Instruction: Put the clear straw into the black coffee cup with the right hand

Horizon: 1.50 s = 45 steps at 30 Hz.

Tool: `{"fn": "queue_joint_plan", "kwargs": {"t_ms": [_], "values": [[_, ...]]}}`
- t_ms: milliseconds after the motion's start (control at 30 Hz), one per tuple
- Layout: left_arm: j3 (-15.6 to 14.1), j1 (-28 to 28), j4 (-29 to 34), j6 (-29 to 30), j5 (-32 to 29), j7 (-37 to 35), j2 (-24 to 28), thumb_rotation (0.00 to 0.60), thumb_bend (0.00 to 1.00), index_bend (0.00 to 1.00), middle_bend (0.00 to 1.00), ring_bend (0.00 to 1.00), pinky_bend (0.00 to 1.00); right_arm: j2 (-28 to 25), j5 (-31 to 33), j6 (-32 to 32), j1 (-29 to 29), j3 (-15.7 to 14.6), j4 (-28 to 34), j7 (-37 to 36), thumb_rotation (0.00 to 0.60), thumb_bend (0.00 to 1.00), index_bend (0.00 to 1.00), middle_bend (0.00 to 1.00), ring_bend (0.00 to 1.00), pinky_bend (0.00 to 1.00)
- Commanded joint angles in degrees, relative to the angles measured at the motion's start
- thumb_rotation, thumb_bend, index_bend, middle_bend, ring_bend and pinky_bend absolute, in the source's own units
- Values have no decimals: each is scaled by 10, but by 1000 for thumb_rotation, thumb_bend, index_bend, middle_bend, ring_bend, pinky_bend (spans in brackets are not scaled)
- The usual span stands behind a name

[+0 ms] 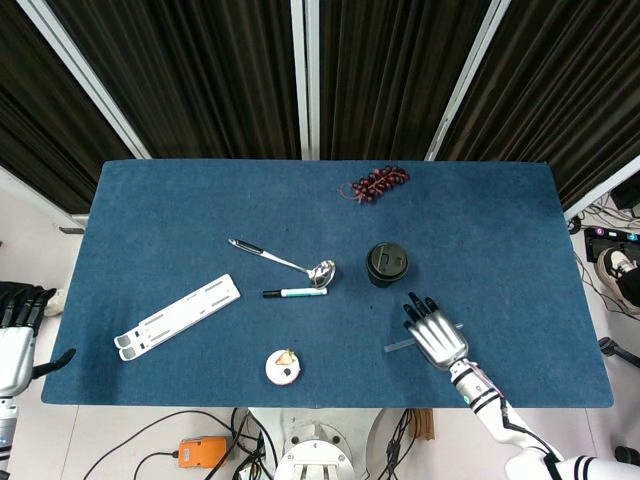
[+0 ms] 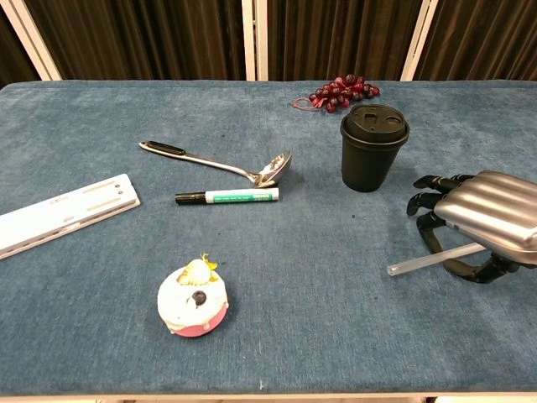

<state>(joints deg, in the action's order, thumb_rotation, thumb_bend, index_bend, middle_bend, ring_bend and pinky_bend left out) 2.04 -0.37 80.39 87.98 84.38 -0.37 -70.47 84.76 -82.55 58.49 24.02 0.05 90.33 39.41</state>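
Now | black coffee cup [image 2: 373, 157]: lidded, upright | clear straw [image 2: 417, 262]: in right hand [image 2: 485, 220]

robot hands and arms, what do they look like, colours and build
The right hand has a ribbed silver metal back and black fingers. In the head view its forearm is white with dark bands and small green marks near the wrist. The left hand, at the frame edge, looks alike: a pale back with black fingers.

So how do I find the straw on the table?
Look at the near right part of the blue table, just in front of the black coffee cup. The clear straw pokes out from under the right hand; it's the only see-through stick.
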Motion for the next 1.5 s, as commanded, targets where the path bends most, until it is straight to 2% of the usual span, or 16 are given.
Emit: {"fn": "queue_joint_plan", "kwargs": {"t_ms": [33,167,333,433,567,733,933,1200,1500], "values": [[0,0,0,0,1,0,0,600,75,131,143,75,8,-8,-6,10,0,0,10,-15,600,586,634,293,136,257],[0,1,3,2,1,2,3,600,75,131,143,75,8,-42,-25,33,-1,7,59,-78,600,583,643,298,143,257],[1,0,10,4,3,7,7,600,75,131,143,75,8,-112,-61,67,2,26,136,-204,600,585,646,308,154,259],[1,-2,14,3,5,11,8,600,75,131,143,75,8,-155,-67,95,9,63,169,-313,600,585,649,311,163,263],[1,-3,19,1,5,15,10,600,75,131,143,74,8,-169,-45,99,30,110,167,-420,600,585,662,321,170,265],[1,-5,27,-1,5,22,12,600,75,131,143,74,8,-134,1,83,66,160,123,-536,600,601,694,342,181,269],[1,-5,33,-4,1,27,14,600,75,131,143,75,8,-68,50,64,103,190,48,-593,600,600,702,347,185,269],[1,-6,36,-10,-3,31,14,600,75,131,143,74,8,8,60,55,123,184,-42,-652,600,601,703,348,185,269],[4,-9,35,-14,-7,29,13,600,75,131,143,75,8,30,52,63,122,178,-74,-695,600,600,703,348,185,269]]}}
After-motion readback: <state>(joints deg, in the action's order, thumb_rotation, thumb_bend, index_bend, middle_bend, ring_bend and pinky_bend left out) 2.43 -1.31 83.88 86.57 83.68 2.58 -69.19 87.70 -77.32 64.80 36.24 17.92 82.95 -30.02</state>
